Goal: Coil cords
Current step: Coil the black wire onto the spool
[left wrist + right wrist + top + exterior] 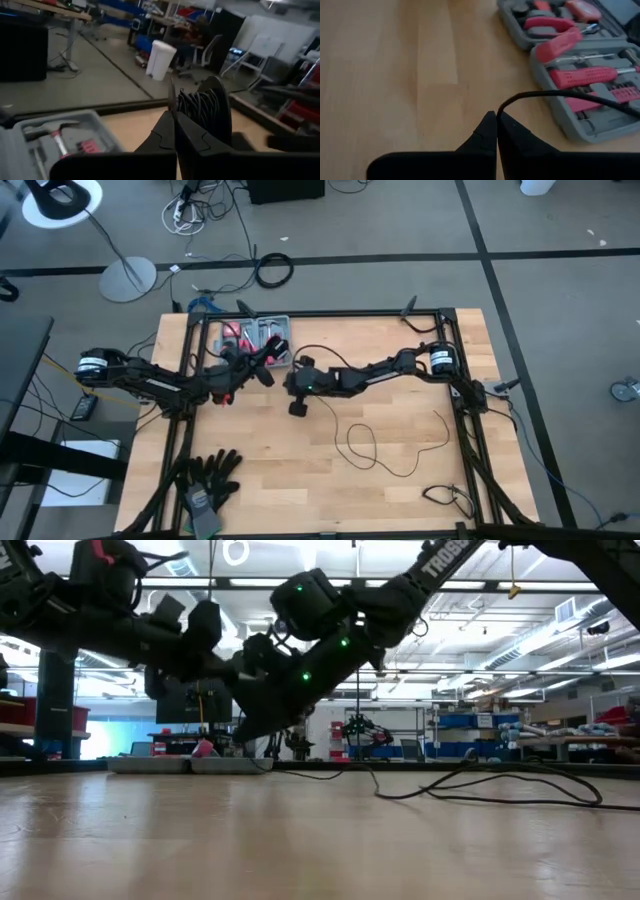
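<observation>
On the table (pixel 400 490), slack cord (pixel 375 442) lies in loose loops toward 4 o'clock of centre, free to be drawn in. At centre the right gripper (pixel 497 125) is clenched on the cord, apparently to feed it. Toward 10 o'clock, by the tool case (pixel 262 332), the left gripper (pixel 174 117) pinches a wound spool (pixel 205 107), seemingly steadying it for coiling.

Overhead, table-level, two close wrist views
</observation>
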